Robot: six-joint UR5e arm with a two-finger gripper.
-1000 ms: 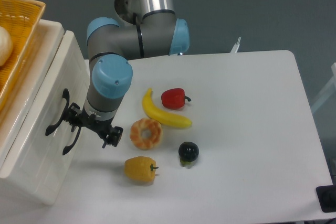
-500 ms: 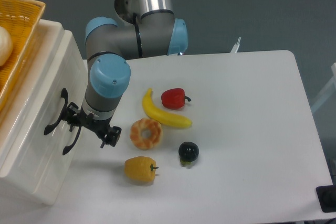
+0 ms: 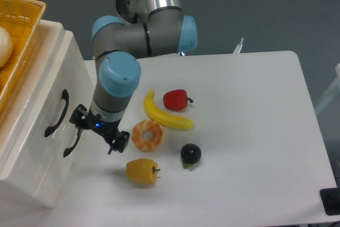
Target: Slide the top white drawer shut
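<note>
The top white drawer (image 3: pixel 47 86) is the upper front of the white cabinet at the left, with a black curved handle (image 3: pixel 57 112). Its front looks level with the lower drawer front (image 3: pixel 53 168) beneath it. My gripper (image 3: pixel 100 128) hangs just right of the cabinet, at the height of the lower handle (image 3: pixel 71 143). It is open, nothing lies between its fingers, and a small gap separates it from the top drawer's handle.
An orange wicker basket (image 3: pixel 18 30) sits on the cabinet top. On the white table lie a doughnut (image 3: pixel 147 135), a banana (image 3: pixel 166 114), a red pepper (image 3: pixel 176 99), a yellow fruit (image 3: pixel 142 171) and a dark round fruit (image 3: pixel 190 154).
The top drawer front slid left into the cabinet. My gripper then drew back to the right, away from the handles.
</note>
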